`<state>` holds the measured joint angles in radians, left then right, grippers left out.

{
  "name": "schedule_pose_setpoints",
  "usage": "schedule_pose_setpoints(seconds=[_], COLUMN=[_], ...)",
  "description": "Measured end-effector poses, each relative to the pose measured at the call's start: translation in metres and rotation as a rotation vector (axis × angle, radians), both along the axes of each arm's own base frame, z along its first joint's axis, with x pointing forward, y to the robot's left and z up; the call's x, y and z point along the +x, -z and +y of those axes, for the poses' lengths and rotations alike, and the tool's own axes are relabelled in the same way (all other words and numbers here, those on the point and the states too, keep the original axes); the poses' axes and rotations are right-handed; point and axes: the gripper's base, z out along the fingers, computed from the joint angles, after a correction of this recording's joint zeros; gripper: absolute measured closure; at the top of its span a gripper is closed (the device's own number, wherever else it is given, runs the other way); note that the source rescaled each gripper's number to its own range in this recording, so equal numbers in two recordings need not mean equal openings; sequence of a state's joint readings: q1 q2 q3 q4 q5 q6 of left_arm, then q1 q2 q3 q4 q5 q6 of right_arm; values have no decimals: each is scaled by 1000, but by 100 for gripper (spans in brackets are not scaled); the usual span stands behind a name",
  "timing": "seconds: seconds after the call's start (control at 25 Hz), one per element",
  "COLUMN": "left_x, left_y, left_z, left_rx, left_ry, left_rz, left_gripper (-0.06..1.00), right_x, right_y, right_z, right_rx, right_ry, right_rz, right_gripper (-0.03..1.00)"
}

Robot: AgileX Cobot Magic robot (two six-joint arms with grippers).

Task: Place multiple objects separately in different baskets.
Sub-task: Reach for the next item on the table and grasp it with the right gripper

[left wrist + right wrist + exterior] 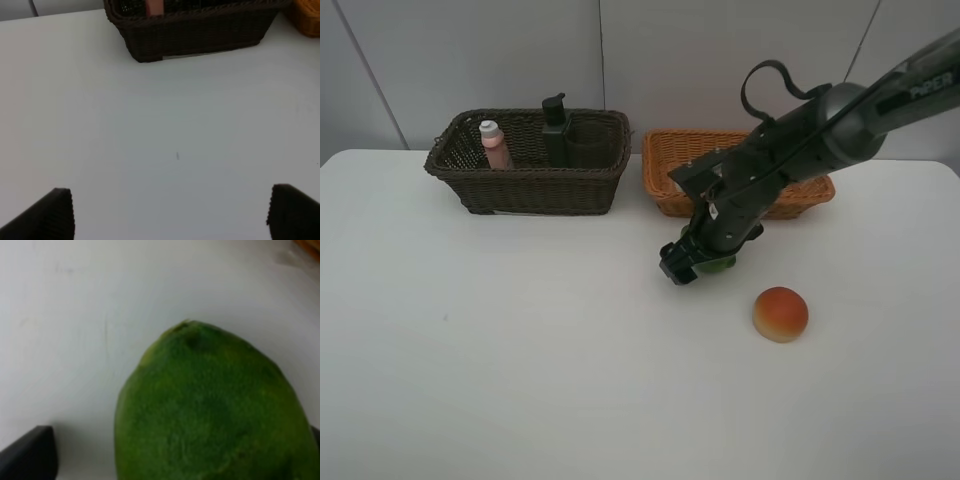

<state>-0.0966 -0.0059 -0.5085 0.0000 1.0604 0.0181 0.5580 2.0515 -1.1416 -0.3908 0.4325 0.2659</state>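
The green fruit (pixel 210 410) sits on the white table (pixel 520 350), just in front of the light tan wicker basket (pixel 665 165). The right gripper (pixel 698 264) straddles it, jaws apart, with a gap on one side. A red-orange peach-like fruit (pixel 780 313) lies nearby. The left gripper (pixel 170 212) hangs spread wide, facing the dark brown basket (pixel 200 35).

A white, matte table (pixel 520 400) carried a tiny dark speck (pixel 177 156) on its left half, and behind its far edge stood a pale grey panelled wall (pixel 470 60), divided by a thin dark vertical seam (pixel 601 50) and slanted lines near both sides.
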Motion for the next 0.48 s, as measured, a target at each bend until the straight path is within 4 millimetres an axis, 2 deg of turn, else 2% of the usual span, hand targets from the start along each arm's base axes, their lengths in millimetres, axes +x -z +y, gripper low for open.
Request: schedule_pose_setpoints(seconds=[0.04, 0.08, 0.12, 0.16, 0.2, 0.48], left_x=[0, 0, 0, 0, 0, 0], left_y=[0, 0, 0, 0, 0, 0], left_z=[0, 0, 0, 0, 0, 0], left_rx=[0, 0, 0, 0, 0, 0], left_ry=[0, 0, 0, 0, 0, 0], left_rz=[0, 0, 0, 0, 0, 0], left_gripper=[-6, -6, -6, -6, -6, -6], right_x=[0, 1, 1, 2, 2, 2], right_y=[0, 1, 2, 1, 2, 2], right_z=[0, 1, 1, 1, 1, 1], right_rx=[3, 4, 4, 5, 4, 0], right_ry=[-1, -2, -3, -4, -2, -2], right_rz=[-2, -2, -3, -6, -4, -1], right_gripper=[20, 37, 56, 85, 92, 93])
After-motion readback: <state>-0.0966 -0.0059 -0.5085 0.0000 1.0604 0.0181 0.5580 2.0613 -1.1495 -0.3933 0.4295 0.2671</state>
